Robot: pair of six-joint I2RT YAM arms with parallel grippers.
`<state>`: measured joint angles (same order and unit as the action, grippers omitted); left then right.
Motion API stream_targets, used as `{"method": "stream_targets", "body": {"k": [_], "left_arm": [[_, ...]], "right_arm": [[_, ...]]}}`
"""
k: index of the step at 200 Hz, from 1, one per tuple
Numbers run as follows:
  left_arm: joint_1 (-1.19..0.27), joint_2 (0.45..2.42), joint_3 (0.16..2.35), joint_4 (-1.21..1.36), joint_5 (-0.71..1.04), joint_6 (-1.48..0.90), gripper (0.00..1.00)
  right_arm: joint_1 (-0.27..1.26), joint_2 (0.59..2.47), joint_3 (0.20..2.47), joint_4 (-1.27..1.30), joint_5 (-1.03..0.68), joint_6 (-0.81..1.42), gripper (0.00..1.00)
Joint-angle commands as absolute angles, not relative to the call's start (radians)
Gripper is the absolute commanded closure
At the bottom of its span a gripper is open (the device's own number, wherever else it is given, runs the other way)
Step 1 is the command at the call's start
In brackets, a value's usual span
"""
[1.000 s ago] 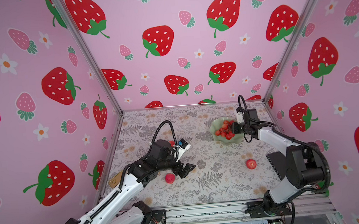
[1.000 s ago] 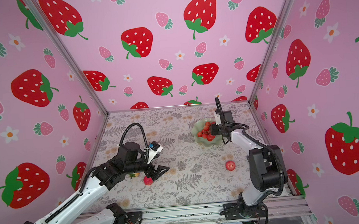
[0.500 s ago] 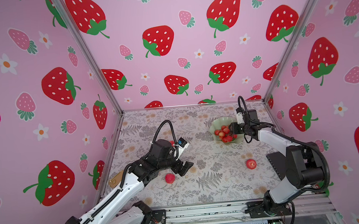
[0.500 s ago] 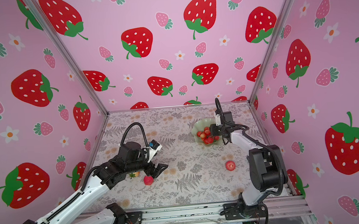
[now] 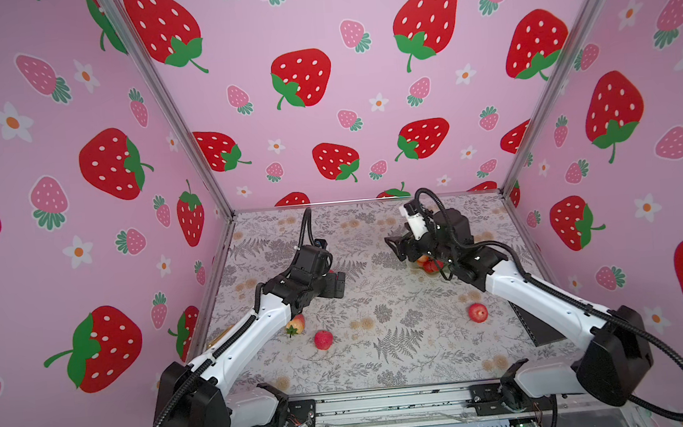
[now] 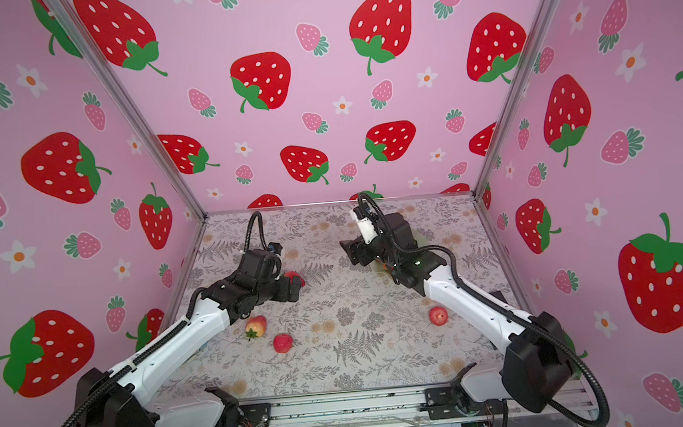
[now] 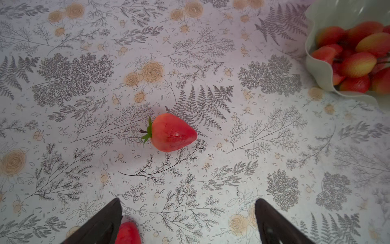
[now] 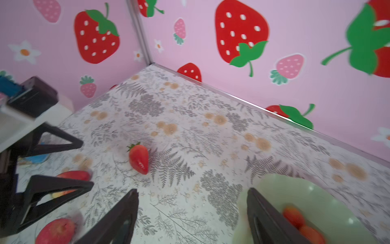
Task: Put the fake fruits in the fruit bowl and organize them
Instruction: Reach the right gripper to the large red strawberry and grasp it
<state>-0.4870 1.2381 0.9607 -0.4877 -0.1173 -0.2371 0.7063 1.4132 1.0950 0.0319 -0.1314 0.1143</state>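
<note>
The mint-green fruit bowl (image 7: 314,65) holds the bunch of red-orange berries (image 7: 358,61); in both top views my right arm covers most of it. A red strawberry (image 7: 172,132) lies on the table just ahead of my open left gripper (image 7: 187,213), which holds nothing. A paler strawberry (image 5: 296,324) and a round red fruit (image 5: 323,340) lie near the left arm. Another round red fruit (image 5: 478,312) lies on the right. My right gripper (image 8: 193,202) is open and empty, beside the bowl (image 8: 316,198) on its left.
Pink strawberry-print walls close the table on three sides, with metal posts in the back corners. A dark flat plate (image 5: 536,328) lies under the right arm. A red fruit (image 7: 127,232) shows partly at the frame edge by one left finger.
My right gripper has opened, left the berry bunch in the bowl and moved off to the bowl's left. My left gripper has moved from the round red fruit back toward the red strawberry.
</note>
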Motion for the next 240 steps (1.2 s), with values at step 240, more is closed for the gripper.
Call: {"method": "stream_targets", "body": {"k": [240], "left_arm": [[-0.382, 0.624, 0.85, -0.686, 0.032, -0.289, 0.01]], "right_arm": [[0.89, 2.345, 1.688, 0.13, -0.366, -0.074, 0.14]]}}
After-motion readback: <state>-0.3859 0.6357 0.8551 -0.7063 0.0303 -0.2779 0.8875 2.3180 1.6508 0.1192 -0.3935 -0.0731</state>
